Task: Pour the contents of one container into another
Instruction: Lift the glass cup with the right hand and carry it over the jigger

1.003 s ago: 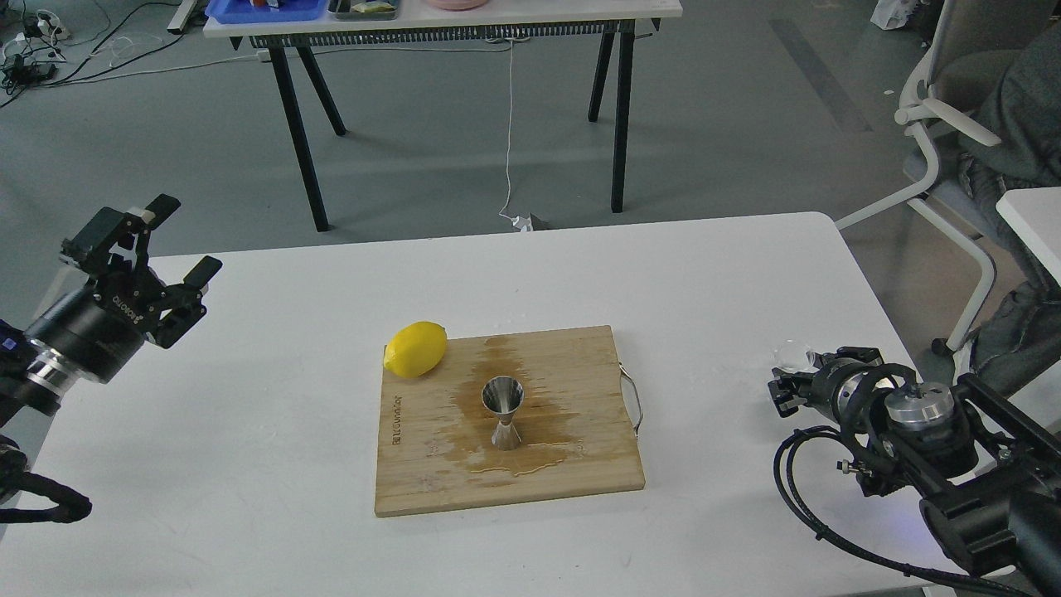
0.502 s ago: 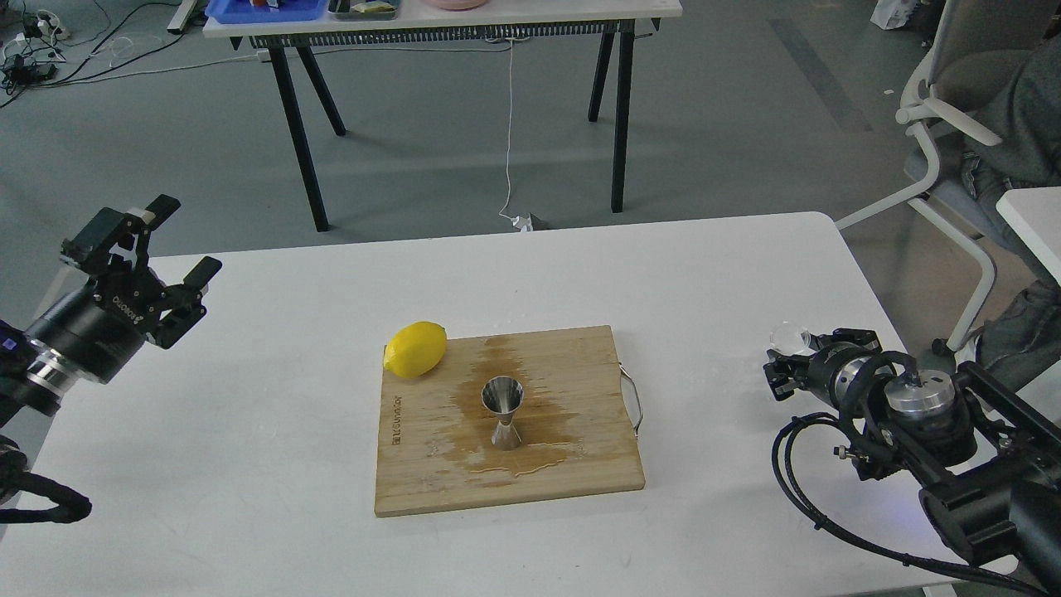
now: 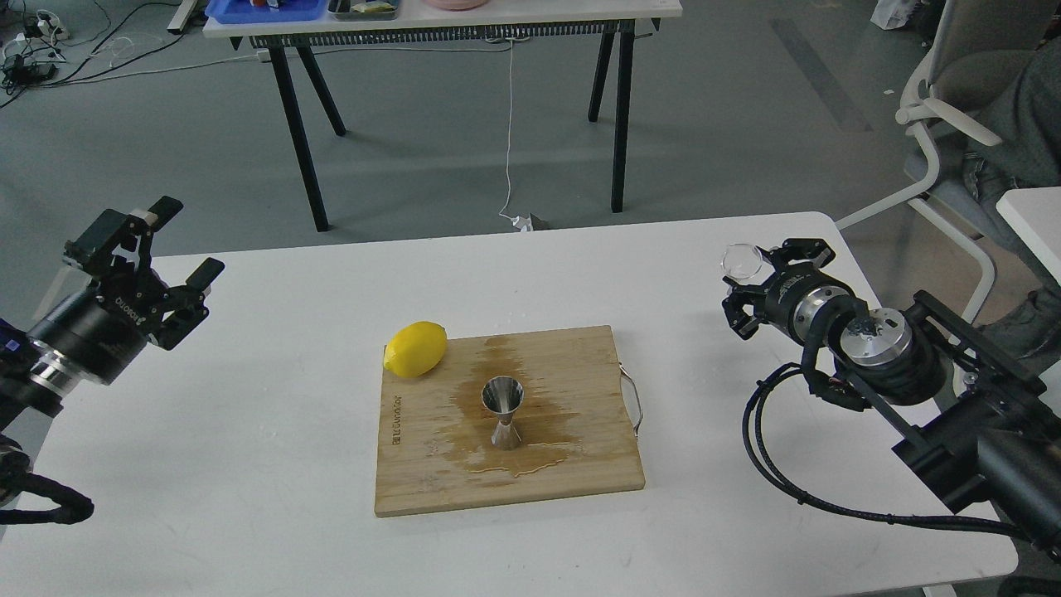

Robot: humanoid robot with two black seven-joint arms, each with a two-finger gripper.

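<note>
The steel jigger stands upright in the middle of a wet bamboo cutting board. My right gripper hovers above the table's right side, well right of the board, shut on the tiny clear glass cup, which is held in the air. My left gripper is open and empty over the table's far left edge, far from the board.
A yellow lemon lies on the board's back left corner. The board has a metal handle on its right side and liquid pooled around the jigger. A chair stands right of the table, another table behind.
The right gripper with the glass cup has risen and moved back and to the left, toward the board. The left arm has hardly moved.
</note>
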